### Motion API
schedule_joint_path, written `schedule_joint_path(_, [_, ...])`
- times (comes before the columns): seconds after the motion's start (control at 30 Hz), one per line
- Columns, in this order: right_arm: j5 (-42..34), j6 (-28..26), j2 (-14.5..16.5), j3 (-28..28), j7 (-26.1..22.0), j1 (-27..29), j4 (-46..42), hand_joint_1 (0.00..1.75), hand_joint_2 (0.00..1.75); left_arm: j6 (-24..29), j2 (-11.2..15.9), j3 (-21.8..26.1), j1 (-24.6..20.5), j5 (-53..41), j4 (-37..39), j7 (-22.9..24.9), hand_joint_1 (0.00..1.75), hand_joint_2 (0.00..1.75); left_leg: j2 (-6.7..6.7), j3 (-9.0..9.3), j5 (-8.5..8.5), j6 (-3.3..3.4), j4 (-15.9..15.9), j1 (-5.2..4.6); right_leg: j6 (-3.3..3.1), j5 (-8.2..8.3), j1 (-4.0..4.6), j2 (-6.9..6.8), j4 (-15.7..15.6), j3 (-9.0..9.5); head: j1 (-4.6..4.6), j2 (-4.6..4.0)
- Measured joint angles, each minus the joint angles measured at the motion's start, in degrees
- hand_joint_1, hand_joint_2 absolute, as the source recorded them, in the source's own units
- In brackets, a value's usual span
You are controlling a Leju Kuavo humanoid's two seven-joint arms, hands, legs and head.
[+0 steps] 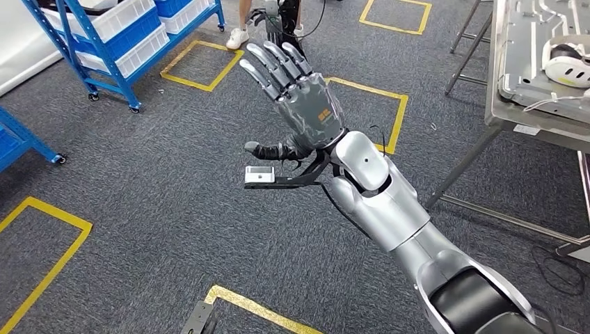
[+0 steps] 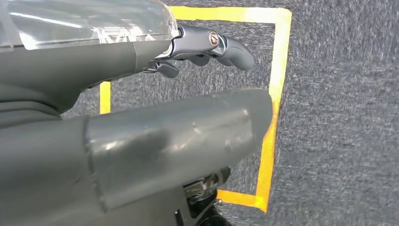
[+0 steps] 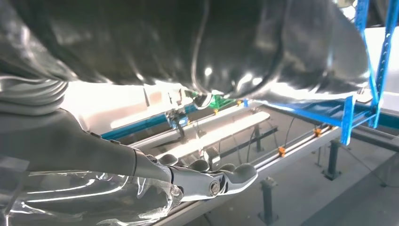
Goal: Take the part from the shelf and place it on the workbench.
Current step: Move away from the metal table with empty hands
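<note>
Grey right robot hand [image 1: 296, 90] raised, fingers spread, holding nothing; blue shelf [image 1: 122, 42] well apart.

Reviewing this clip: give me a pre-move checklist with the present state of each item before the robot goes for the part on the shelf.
1. Right hand free to grasp: ok. It is raised over the carpet, fingers spread, nothing in it.
2. Left hand free: cannot tell. The left wrist view shows it over the carpet beside a yellow floor marking, but the palm is hidden.
3. Shelf within sight: ok. The blue shelf with white bins stands at the far left.
4. Part identified: not ok. No part can be made out in the bins.
5. Workbench ready: cannot tell. A metal workbench at the right already carries a metal panel and a white object.
6. Path: not ok. A person's feet stand beside the shelf.
</note>
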Motion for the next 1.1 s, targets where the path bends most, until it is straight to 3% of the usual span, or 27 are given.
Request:
schedule_joint_path(0.03, [0.0, 0.0, 0.0, 0.0, 0.0, -0.1, 0.1, 0.0, 0.0, 0.0, 0.0, 0.0, 0.1, 0.0, 0.0, 0.0, 0.0, 0.0, -0.78, -0.29, 0.04, -0.53, 0.0, 0.09, -0.27, 0.37, -0.13, 0.44, -1.7, 0.73, -0.01, 0.0])
schedule_joint_path(0.07, [0.0, 0.0, 0.1, 0.0, 0.0, -0.1, 0.1, 0.0, 0.0, 0.0, 0.0, 0.0, 0.1, 0.0, 0.0, 0.1, 0.0, 0.0, -0.5, -0.63, -0.05, -1.04, 0.2, 0.08, -0.57, 0.26, -0.2, 0.25, -2.4, 1.11, -0.02, 0.0])
schedule_joint_path(0.1, [0.0, -0.1, 0.1, 0.0, 0.0, -0.2, 0.2, 0.0, 0.0, 0.0, 0.0, 0.0, 0.3, 0.0, 0.0, 0.1, 0.0, 0.0, 0.59, -1.12, -0.55, -1.47, 1.0, 0.08, -0.98, 0.38, -0.16, -0.69, -2.6, 1.36, -0.04, 0.0])
schedule_joint_path(0.17, [0.0, -0.1, 0.2, 0.0, 0.0, -0.3, 0.2, 0.0, 0.0, 0.0, 0.0, 0.0, 0.2, -0.1, 0.0, 0.1, 0.0, 0.0, 4.15, -3.44, -3.24, -1.79, 6.0, -0.03, -1.59, 0.44, -0.04, -2.2, -3.1, 1.77, -0.06, 0.0])
schedule_joint_path(0.23, [0.0, -0.1, 0.1, 0.0, 0.0, -0.3, 0.4, 0.0, 0.0, 0.0, 0.0, -0.1, 0.1, -0.1, 0.0, 0.1, 0.0, 0.0, 5.49, -6.93, -6.11, -2.09, 13.1, 0.14, -1.88, 0.27, 0.24, -3.78, -3.1, 1.88, -0.05, 0.0])
schedule_joint_path(0.27, [0.1, -0.1, 0.1, 0.0, 0.0, -0.3, 0.5, 0.0, 0.0, 0.0, 0.0, -0.1, 0.1, -0.1, 0.0, 0.1, 0.0, 0.0, 5.69, -7.89, -6.4, -2.2, 15.0, 0.2, -1.92, 0.17, 0.32, -4.57, -3.1, 1.91, -0.05, 0.0])
schedule_joint_path(0.3, [0.1, -0.1, 0.1, 0.0, 0.0, -0.3, 0.6, 0.0, 0.0, -0.1, 0.0, -0.1, 0.2, -0.1, 0.0, 0.2, 0.0, 0.0, 5.85, -7.8, -5.71, -2.25, 14.8, 0.23, -1.91, 0.06, 0.36, -5.32, -3.1, 1.96, -0.06, 0.0])
schedule_joint_path(0.33, [0.1, -0.2, 0.1, 0.0, 0.0, -0.3, 0.7, 0.0, 0.0, -0.1, 0.1, -0.1, 0.3, -0.2, 0.0, 0.3, 0.0, 0.0, 6.14, -6.51, -4.12, -2.22, 12.3, 0.24, -1.82, -0.08, 0.39, -6.02, -3.0, 2.08, -0.06, 0.0])
schedule_joint_path(0.4, [0.1, -0.2, 0.1, 0.0, 0.1, -0.3, 0.7, 0.0, 0.0, -0.1, 0.1, -0.1, 0.4, -0.3, 0.0, 0.4, 0.0, 0.0, 8.19, -2.32, -0.96, -1.9, 4.6, -0.12, -1.45, -0.5, 0.59, -7.27, -3.0, 2.43, -0.07, 0.0])
schedule_joint_path(0.47, [0.1, -0.3, 0.1, 0.0, 0.2, -0.3, 0.7, 0.0, 0.0, -0.1, 0.1, -0.2, 0.3, -0.4, 0.0, 0.4, 0.0, 0.0, 9.78, -0.04, -0.08, -1.24, 0.2, -0.66, -0.95, -0.86, 0.92, -8.3, -2.9, 2.72, -0.04, 0.0])
schedule_joint_path(0.53, [0.1, -0.4, 0.0, 0.0, 0.3, -0.2, 0.8, 0.0, 0.0, -0.1, 0.2, -0.2, 0.5, -0.4, 0.0, 0.4, 0.0, 0.0, 8.97, 0.08, -0.2, -0.5, -0.3, -0.86, -0.42, -1.09, 1.06, -9.39, -3.0, 3.04, -0.02, 0.0])
schedule_joint_path(0.57, [0.1, -0.4, 0.0, 0.0, 0.3, -0.1, 0.8, 0.0, 0.0, -0.1, 0.2, -0.2, 0.7, -0.4, 0.0, 0.4, 0.0, 0.0, 8.35, 0.23, -0.11, -0.17, -0.5, -0.8, -0.09, -1.38, 0.93, -9.19, -2.9, 3.22, -0.03, 0.0])
schedule_joint_path(0.63, [0.1, -0.5, 0.0, 0.0, 0.3, -0.1, 0.8, 0.0, 0.0, -0.1, 0.3, -0.2, 0.9, -0.4, 0.0, 0.4, 0.0, 0.0, 7.25, 0.62, 0.17, 0.61, -1.1, -0.52, 0.43, -3.17, 0.59, -6.57, -0.5, 2.4, -0.02, 0.0])
schedule_joint_path(0.7, [0.1, -0.6, -0.2, 0.0, 0.3, 0.2, 0.9, 0.0, 0.0, -0.1, 0.4, -0.2, 0.8, -0.4, 0.0, 0.4, 0.0, 0.0, 6.07, 0.74, 0.27, 1.07, -1.2, -0.45, 0.63, -6.48, 0.35, -3.58, 6.4, -0.96, -0.01, 0.0])
schedule_joint_path(0.73, [0.0, -0.6, -0.4, 0.0, 0.3, 0.5, 1.0, 0.0, 0.0, 0.0, 0.4, -0.2, 0.8, -0.3, 0.0, 0.5, 0.0, 0.0, 5.36, 0.74, 0.27, 1.16, -1.2, -0.47, 0.69, -7.79, 0.31, -3.11, 10.1, -2.95, 0.0, 0.0])
schedule_joint_path(0.77, [0.0, -0.7, -0.6, 0.0, 0.4, 1.0, 1.1, 0.0, 0.0, 0.0, 0.5, -0.2, 0.9, -0.3, 0.0, 0.5, 0.0, 0.0, 4.52, 0.75, 0.25, 1.18, -1.2, -0.49, 0.73, -8.1, 0.3, -2.93, 12.4, -4.44, 0.0, 0.0])
schedule_joint_path(0.8, [-0.1, -1.0, -0.7, 0.0, 0.3, 1.4, 1.3, 0.0, 0.0, 0.1, 0.6, -0.2, 1.0, -0.2, 0.0, 0.6, 0.0, 0.0, 3.67, 0.76, 0.22, 1.16, -1.0, -0.51, 0.69, -7.19, 0.27, -2.85, 12.6, -4.95, -0.01, 0.0])
schedule_joint_path(0.87, [-0.3, -1.7, -0.9, 0.0, 0.2, 2.0, 1.6, 0.0, 0.0, 0.2, 0.8, -0.2, 1.4, 0.0, 0.0, 0.6, 0.0, 0.0, 2.04, 0.76, 0.06, 1.02, -0.7, -0.5, 0.47, -2.79, 0.16, -1.99, 7.0, -3.06, -0.01, 0.0])
schedule_joint_path(0.93, [-0.4, -2.4, -1.0, 0.0, -0.1, 2.2, 1.9, 0.0, 0.0, 0.4, 1.1, -0.2, 1.6, 0.1, 0.0, 0.5, 0.0, 0.0, 0.73, 0.43, -0.13, 0.66, -0.2, -0.46, 0.19, 0.13, -0.13, 0.92, 0.4, -0.38, -0.02, 0.0])
schedule_joint_path(1.0, [-0.4, -3.0, -1.0, 0.0, -0.2, 2.4, 2.4, 0.0, 0.0, 0.5, 1.3, -0.1, 1.9, 0.6, 0.0, 0.3, 0.0, 0.0, -0.52, -0.12, -0.04, -0.01, -0.1, -0.19, 0.0, 0.3, -0.11, 2.54, -1.9, 0.52, -0.02, 0.0])
schedule_joint_path(1.07, [-0.3, -3.5, -0.9, 0.0, -0.4, 2.6, 2.8, 0.0, 0.0, 0.5, 1.8, 0.0, 2.2, 1.2, 0.0, 0.1, 0.0, 0.0, -1.47, -0.45, 0.09, -0.79, -0.2, 0.05, -0.36, 0.45, -0.06, 1.32, -2.4, 0.81, -0.01, 0.0])
schedule_joint_path(1.1, [-0.3, -3.8, -0.8, 0.0, -0.5, 2.6, 3.0, 0.0, 0.0, 0.5, 2.0, 0.1, 2.5, 1.5, 0.0, 0.0, 0.0, 0.0, -0.72, -0.67, -0.24, -1.09, 0.2, -0.04, -0.65, 0.54, -0.16, 0.6, -2.7, 1.09, -0.03, 0.0])
